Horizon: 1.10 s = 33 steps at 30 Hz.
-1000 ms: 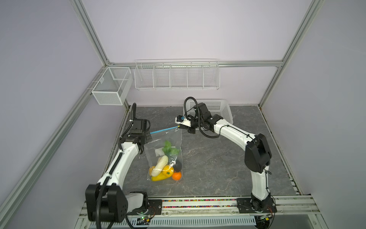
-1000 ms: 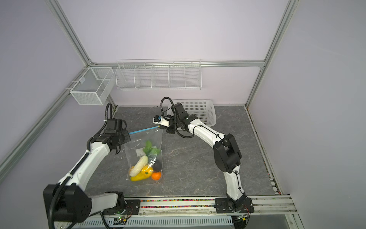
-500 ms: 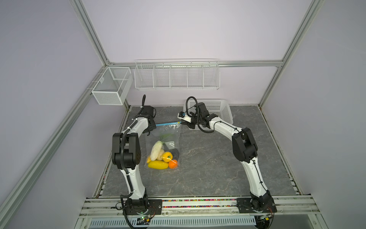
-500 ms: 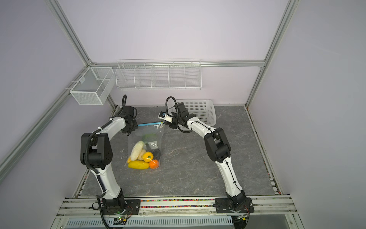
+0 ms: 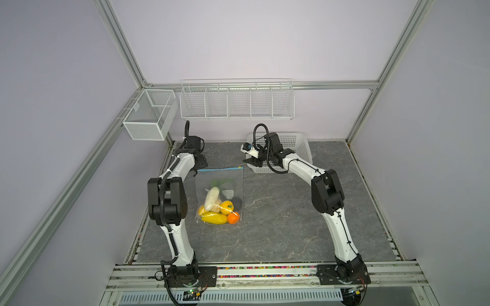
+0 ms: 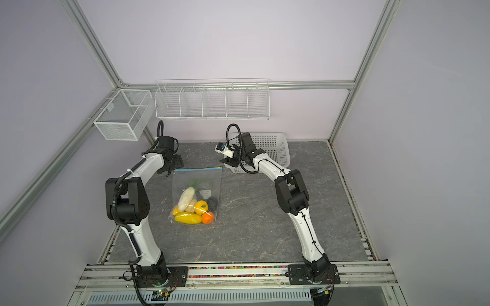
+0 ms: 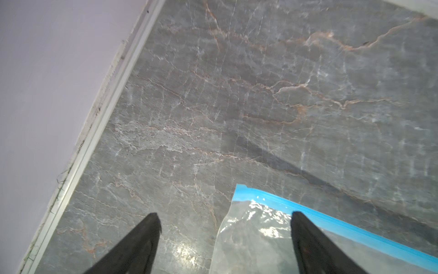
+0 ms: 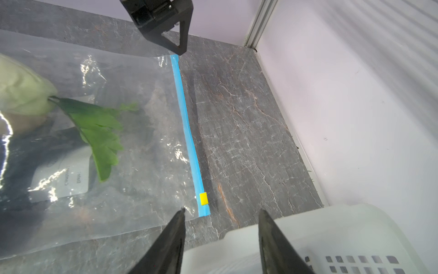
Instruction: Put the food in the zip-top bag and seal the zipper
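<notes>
The clear bag (image 5: 221,182) lies flat on the gray surface (image 5: 278,220). The food (image 5: 217,206) is all inside it, piled at the end of the bag farthest from both end effectors.

The blue zip strip (image 8: 187,128) runs in a straight line from one end effector to the other. The left end effector (image 7: 224,214) hangs over one end of the strip, with the corner of the bag lying between its two fingers. Its fingers are spread wide and hold nothing.

The right end effector (image 8: 221,210) is at the other end of the strip. Its fingers are apart too, and nothing is between them. The yellow slider (image 8: 203,198) sits well below its tips, a little to one side, not touching. A white basket (image 8: 331,234) is right under and behind this end effector.

The strip looks flat and shut all the way along, so I think the bag is zipped. If the slider needs one more push or a check, the right arm is the close one. It would have to reach forward and a good way down. The left arm is at the far end from the slider.
</notes>
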{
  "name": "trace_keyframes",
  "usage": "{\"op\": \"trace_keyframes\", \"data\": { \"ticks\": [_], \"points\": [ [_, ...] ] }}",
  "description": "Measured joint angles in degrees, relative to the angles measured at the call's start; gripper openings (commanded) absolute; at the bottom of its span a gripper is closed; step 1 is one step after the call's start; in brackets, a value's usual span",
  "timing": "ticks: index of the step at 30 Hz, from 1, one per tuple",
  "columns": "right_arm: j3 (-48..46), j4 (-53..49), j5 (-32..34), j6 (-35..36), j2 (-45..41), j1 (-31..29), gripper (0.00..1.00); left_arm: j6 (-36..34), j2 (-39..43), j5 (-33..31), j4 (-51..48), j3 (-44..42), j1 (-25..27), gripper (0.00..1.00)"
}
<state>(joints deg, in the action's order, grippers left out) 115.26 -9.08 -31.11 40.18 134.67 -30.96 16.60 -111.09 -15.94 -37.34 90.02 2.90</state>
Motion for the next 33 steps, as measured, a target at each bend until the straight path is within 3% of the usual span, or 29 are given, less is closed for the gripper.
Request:
{"op": "trace_keyframes", "data": {
  "ticks": [6, 12, 18, 20, 25, 33],
  "points": [
    [-5.5, 1.3, -2.3, -2.5, -7.4, 0.0, 0.53, -1.7, 13.9, 4.0, 2.3, -7.9, 0.0, 0.93],
    [-19.9, 6.3, -0.5, -7.3, -21.7, 0.7, 0.52, -2.8, 27.0, 6.1, 7.6, -20.4, 0.0, 0.94],
    [-38.3, 8.7, 5.7, -12.5, -37.0, 3.4, 0.52, -3.6, 38.2, 3.2, 21.0, -39.3, 0.0, 0.95],
    [-45.3, 9.3, 8.6, -14.8, -42.4, 5.0, 0.52, -3.7, 41.4, 1.5, 27.8, -46.6, 0.0, 0.99],
    [-61.0, 11.2, 16.7, -20.2, -54.2, 9.8, 0.53, -6.2, 45.1, -2.6, 40.5, -59.8, 0.0, 1.0],
    [-79.7, 17.4, 30.7, -26.7, -67.3, 17.7, 0.56, -11.4, 42.3, -6.6, 53.4, -62.0, -0.5, 0.99]
  ]
}}
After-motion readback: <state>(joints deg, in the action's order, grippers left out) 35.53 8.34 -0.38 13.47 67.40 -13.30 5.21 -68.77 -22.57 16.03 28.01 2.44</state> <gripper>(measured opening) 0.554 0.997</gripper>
